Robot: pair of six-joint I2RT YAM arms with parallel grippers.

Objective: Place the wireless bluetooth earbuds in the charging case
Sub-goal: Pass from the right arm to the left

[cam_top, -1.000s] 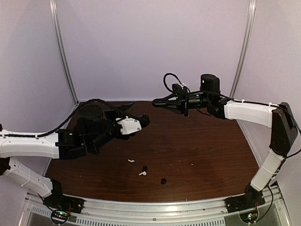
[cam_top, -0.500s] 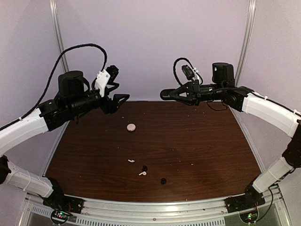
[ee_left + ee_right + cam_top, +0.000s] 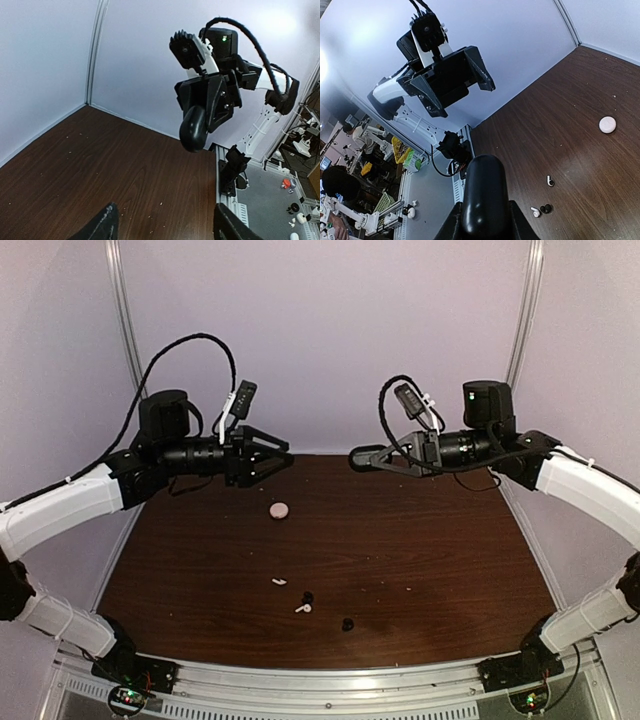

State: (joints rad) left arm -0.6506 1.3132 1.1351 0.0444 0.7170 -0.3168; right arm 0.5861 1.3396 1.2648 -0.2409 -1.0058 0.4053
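Note:
The glossy black charging case (image 3: 483,197) is held high above the back of the table, with my right gripper (image 3: 366,459) shut on it. It also shows in the left wrist view, the case (image 3: 193,129) sticking out of the right jaws. My left gripper (image 3: 277,454) hangs open and empty in the air, facing the right one, its fingertips (image 3: 104,226) wide apart. Two tiny black earbuds lie near the table's front: one (image 3: 308,597) beside a white earbud, the other (image 3: 347,624) alone, nearer the edge. Only one black earbud (image 3: 546,208) appears in the right wrist view.
A pale pink round case (image 3: 278,510) lies on the dark wooden table (image 3: 430,550) below the left gripper. Two white stemmed earbuds (image 3: 279,582) (image 3: 302,608) lie close to the black ones. Walls close the back and sides.
My left arm has risen from the table to mid-air, leaving the pink case uncovered on the wood. The right arm has drawn back to the right with the black case in it.

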